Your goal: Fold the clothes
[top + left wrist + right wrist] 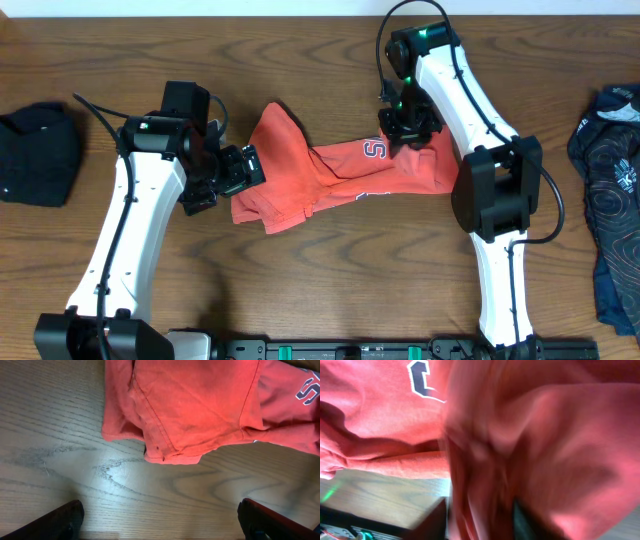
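Observation:
The coral-red T-shirt (330,175) lies crumpled in the middle of the table, its white-and-navy lettering (372,149) facing up. My right gripper (410,130) is opening around a bunch of the shirt's fabric (485,475) at its upper right part. My left gripper (238,172) is open and empty just left of the shirt's bunched left end (170,415), with bare wood between its fingers (160,520). The black cloth bundle (35,155) lies at the far left. The navy swirl-patterned garment (610,200) lies at the far right edge.
The wooden table (330,270) runs past the left and right edges of the overhead view. A black rail with green clips (330,350) lies along the front edge between the two arm bases.

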Available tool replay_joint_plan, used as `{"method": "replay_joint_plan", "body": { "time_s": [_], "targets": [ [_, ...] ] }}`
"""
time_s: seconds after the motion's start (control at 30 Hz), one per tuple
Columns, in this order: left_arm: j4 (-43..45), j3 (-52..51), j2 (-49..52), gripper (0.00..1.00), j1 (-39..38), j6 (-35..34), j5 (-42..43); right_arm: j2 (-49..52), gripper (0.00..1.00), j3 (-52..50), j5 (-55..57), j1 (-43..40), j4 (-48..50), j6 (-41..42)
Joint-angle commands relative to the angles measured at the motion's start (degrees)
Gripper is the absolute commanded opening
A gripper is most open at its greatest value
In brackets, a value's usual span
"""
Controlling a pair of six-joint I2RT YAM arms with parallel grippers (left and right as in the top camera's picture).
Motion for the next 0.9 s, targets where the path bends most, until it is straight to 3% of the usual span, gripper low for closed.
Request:
{"method": "replay_joint_plan", "body": {
  "time_s": [0.0, 0.1, 0.13, 0.2, 0.23, 0.27, 0.33, 0.4, 0.47, 0.5, 0.63, 0.87],
  "targets": [
    [0.0, 0.9, -0.7, 0.99, 0.1, 0.6, 0.7, -2.0, 0.5, -0.9, 0.4, 0.3, 0.7, 0.6],
    [0.0, 0.9, -0.7, 0.99, 0.1, 0.6, 0.7, -2.0, 0.6, -0.9, -2.6, 0.7, 2.2, -2.3],
    [0.0, 0.9, -0.7, 0.99, 0.1, 0.6, 0.7, -2.0, 0.58, -0.9, -3.7, 0.9, 3.1, -2.9],
    [0.0, 0.9, -0.6, 0.99, 0.2, 0.8, -0.3, -2.0, 0.18, -0.9, -4.1, 1.2, 4.9, -3.0],
    [0.2, 0.8, -0.6, 0.99, 0.2, 0.8, -1.8, -2.0, 0.06, -0.5, -4.2, 1.2, 5.8, -2.8],
    [0.5, 0.7, -0.5, 0.99, 0.4, 0.8, -2.7, -2.1, 0.06, 0.4, -4.0, 1.1, 6.3, -2.6],
    [1.5, -0.2, -0.2, 0.99, 1.5, 0.8, -3.0, -2.1, 0.4, 3.6, -3.1, 0.1, 6.8, -1.3],
    [3.0, -1.7, 0.1, 0.98, 3.1, 0.8, -3.0, -2.1, 0.58, 8.2, -3.1, -1.3, 5.8, -1.3],
    [5.1, -3.6, 0.1, 0.98, 5.0, 1.8, -1.9, -2.1, 0.89, 13.8, -3.1, -3.2, 3.7, -1.3],
    [6.7, -4.7, 0.1, 0.98, 6.0, 2.8, 0.0, -2.1, 0.95, 17.0, -3.2, -4.3, 2.3, -1.3],
    [14.0, -9.7, 0.6, 0.98, 9.0, 5.8, 6.5, -2.1, 0.94, 27.8, -4.0, -8.6, -3.5, -2.4],
    [23.9, -15.6, 6.9, 0.98, 10.1, 9.5, 14.6, -6.6, 0.93, 28.7, -8.5, -10.2, -3.4, -4.5]
  ]
}}
